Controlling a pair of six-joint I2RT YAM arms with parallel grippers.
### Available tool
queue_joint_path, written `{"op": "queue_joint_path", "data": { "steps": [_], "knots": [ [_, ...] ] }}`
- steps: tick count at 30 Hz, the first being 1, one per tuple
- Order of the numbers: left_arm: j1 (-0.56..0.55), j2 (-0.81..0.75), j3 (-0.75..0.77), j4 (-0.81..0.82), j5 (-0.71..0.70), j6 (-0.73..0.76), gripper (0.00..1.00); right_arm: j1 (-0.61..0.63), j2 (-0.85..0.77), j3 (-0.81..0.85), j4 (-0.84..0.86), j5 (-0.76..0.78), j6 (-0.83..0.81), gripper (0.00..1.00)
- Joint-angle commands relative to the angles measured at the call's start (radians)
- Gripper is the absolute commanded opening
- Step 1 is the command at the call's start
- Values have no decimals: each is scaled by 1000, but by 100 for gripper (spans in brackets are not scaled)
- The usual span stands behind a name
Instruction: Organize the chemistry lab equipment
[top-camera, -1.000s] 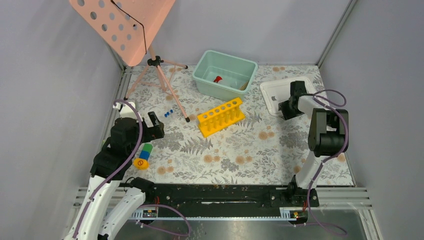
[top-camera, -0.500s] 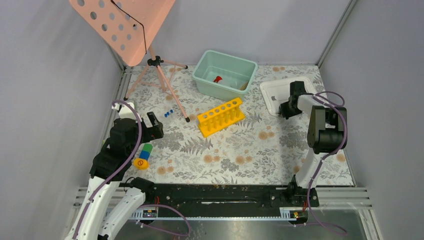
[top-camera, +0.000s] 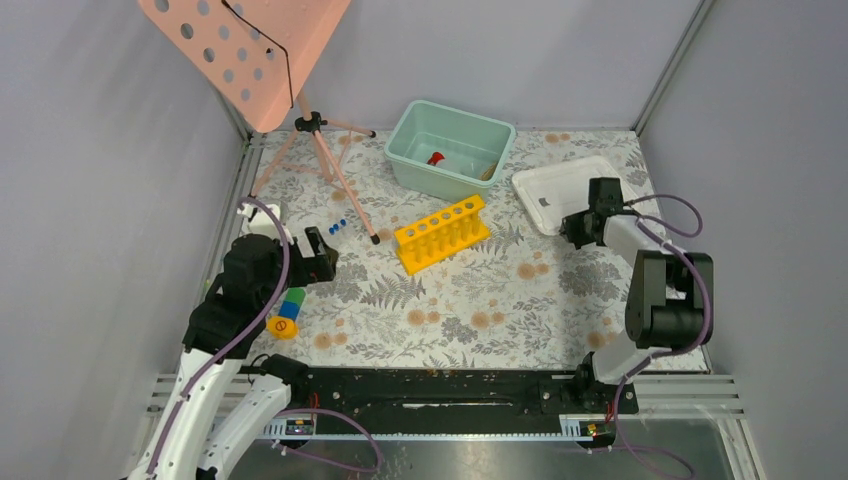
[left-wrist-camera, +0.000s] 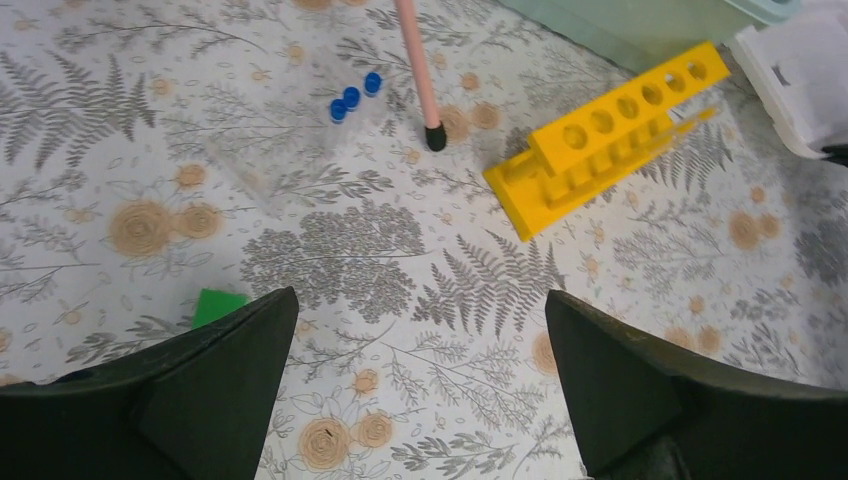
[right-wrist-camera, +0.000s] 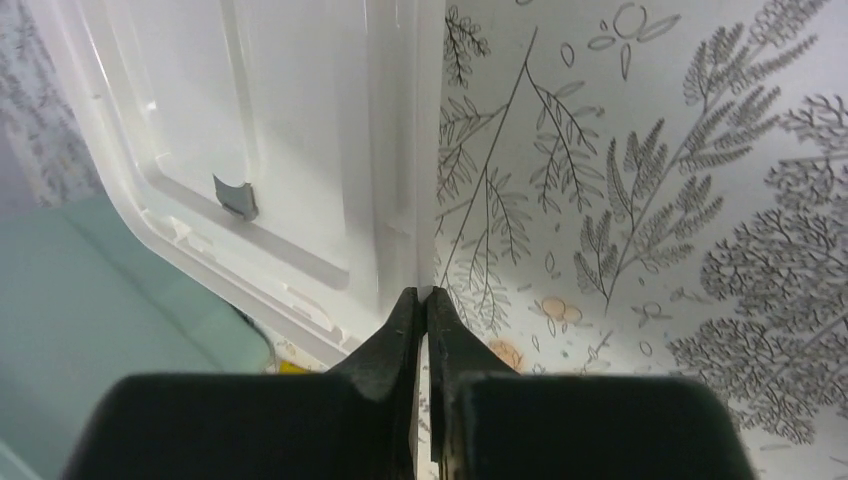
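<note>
Two arms at work on the lab equipment.

**Right arm.** My right gripper (top-camera: 570, 228) has its jaws drawn almost fully together at the edge of the white lid (top-camera: 560, 185). In the wrist view the fingertips (right-wrist-camera: 408, 305) meet on the lid's thin rim, which appears to be pinched between them. The lid is tilted, its near edge lifted off the table, just right of the teal bin (top-camera: 465, 113).

**Left arm.** My left gripper (top-camera: 322, 254) hangs wide open over the patterned table with nothing in it. It is beside the block stack (top-camera: 291, 303).

**Task items.**
- The red-capped bottle (top-camera: 436, 158) lies inside the bin.
- The yellow rack (top-camera: 441, 234) stands on the table between the arms, with every visible hole empty.
- The blue-capped tubes (left-wrist-camera: 355, 97) lie in a small cluster on the table, close to a foot of the pink stand (left-wrist-camera: 418, 60).

**Hazards, as I judge them.**
1. The hold on the lid is a shallow pinch on a thin lip. A lift or a quick swing could let the lid pivot or slip out and fall.
2. A swinging lid could strike the bin wall, or the rack if it is carried left.
3. Putting the lid on the bin now would shut the tubes out.
4. The tubes are tiny, clear and round. A slightly offset closure by the left jaws may squirt one away or scatter the cluster.
5. Reaching for the tubes brings the left fingers close to the stand's leg. A bump there could rock the stand.
</note>
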Motion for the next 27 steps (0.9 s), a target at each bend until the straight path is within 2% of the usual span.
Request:
{"op": "queue_joint_path", "data": {
  "steps": [1, 11, 15, 21, 23, 27],
  "knots": [
    [-1, 5, -7, 72, 154, 32, 96, -9, -134, -68, 117, -13, 38, 0],
    [-1, 37, -18, 131, 362, 25, 95, -12, -430, -214, 136, 64, 84, 0],
    [-3, 71, -6, 163, 499, 3, 95, -12, -549, -215, 116, 60, 32, 0],
    [-3, 112, 19, 230, 626, -41, 95, -11, -678, -191, 114, -49, -88, 0],
    [-9, 130, 26, 265, 662, -60, 95, -3, -705, -180, 103, -132, -115, 0],
    [-36, 177, 24, 357, 730, -95, 95, 93, -736, -175, 145, -236, -182, 0]
  ]
}}
